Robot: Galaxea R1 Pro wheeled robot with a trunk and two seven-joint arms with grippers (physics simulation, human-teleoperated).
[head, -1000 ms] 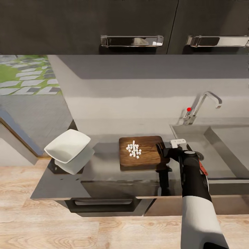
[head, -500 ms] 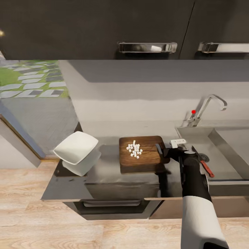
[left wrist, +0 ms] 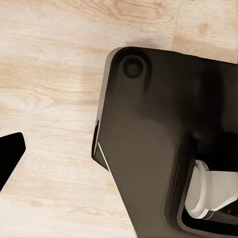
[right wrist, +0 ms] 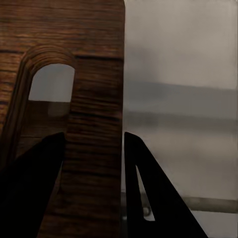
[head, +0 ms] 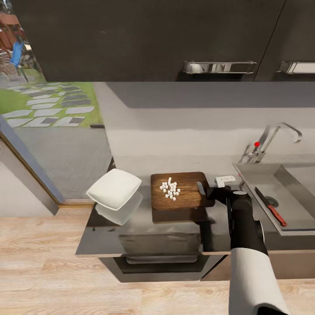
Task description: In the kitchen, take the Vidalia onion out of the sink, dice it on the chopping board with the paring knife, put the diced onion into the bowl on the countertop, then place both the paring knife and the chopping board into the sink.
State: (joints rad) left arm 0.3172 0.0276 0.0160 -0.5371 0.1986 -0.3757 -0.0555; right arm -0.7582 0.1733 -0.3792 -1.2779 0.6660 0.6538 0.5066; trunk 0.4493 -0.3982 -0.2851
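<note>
Head view: the chopping board (head: 179, 190) is seen held level above the countertop (head: 144, 236), white diced onion (head: 170, 189) piled on it. Its slotted right end is pinched by the right gripper (head: 205, 191); in the right wrist view one finger is at the slot and the other just beyond the board's right edge. The bowl (head: 114, 189) is parked just left, and the paring knife (head: 271, 207) is lying in the sink (head: 302, 210). The left gripper's jaws can't be made out.
</note>
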